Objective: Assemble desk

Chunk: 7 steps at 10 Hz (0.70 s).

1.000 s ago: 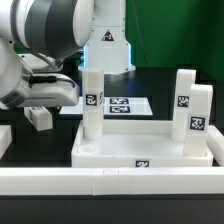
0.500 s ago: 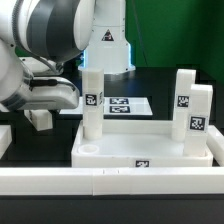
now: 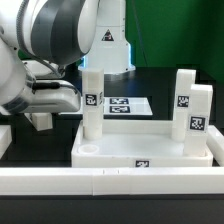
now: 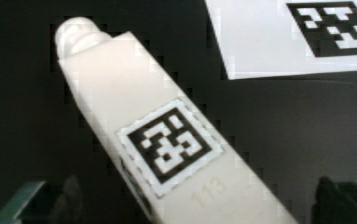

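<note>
Exterior view: tabletop point(image 3: 140, 150) carries three upright legs point(image 3: 92, 103); gripper point(image 3: 40, 118) beside it | Wrist view: fourth leg point(image 4: 157, 130) lies between wide-open jaws, unheld, near marker board point(image 4: 308, 35) | Risk: off-centre closing could skew it.

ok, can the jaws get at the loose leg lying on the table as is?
Probably yes. In the wrist view the leg lies uncovered between the open jaws, with the marker board off to one side.

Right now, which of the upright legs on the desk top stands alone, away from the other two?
The leg on the exterior view's left, near the arm. The other two legs stand together on the right side of the desk top.
</note>
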Tool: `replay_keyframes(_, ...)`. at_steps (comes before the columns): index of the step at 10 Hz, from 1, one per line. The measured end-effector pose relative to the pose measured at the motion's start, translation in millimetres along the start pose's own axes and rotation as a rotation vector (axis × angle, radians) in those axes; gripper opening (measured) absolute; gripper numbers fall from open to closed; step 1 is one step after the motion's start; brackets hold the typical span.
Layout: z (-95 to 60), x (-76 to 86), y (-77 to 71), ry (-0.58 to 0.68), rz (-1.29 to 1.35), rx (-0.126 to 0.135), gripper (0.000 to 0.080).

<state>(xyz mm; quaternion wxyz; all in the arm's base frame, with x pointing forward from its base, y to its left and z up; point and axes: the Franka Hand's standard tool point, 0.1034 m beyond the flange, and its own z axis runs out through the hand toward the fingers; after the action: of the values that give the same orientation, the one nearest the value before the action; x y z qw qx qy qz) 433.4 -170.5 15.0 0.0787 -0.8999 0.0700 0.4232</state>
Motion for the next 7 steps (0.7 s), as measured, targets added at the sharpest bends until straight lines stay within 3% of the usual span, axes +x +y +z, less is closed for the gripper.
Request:
replay_keyframes(4,4.7,0.9,1.4,0.0,0.0,0.003,0.0621)
replay_keyframes(5,5.4,0.7,3.5,-0.001,0.002,0.006,0.0449)
replay_keyframes(6,6.0,0.6,4.7,-0.002,0.004,0.007,0.0449)
replay_keyframes(7,6.0,0.5,5.0,-0.002,0.005,0.008,0.028)
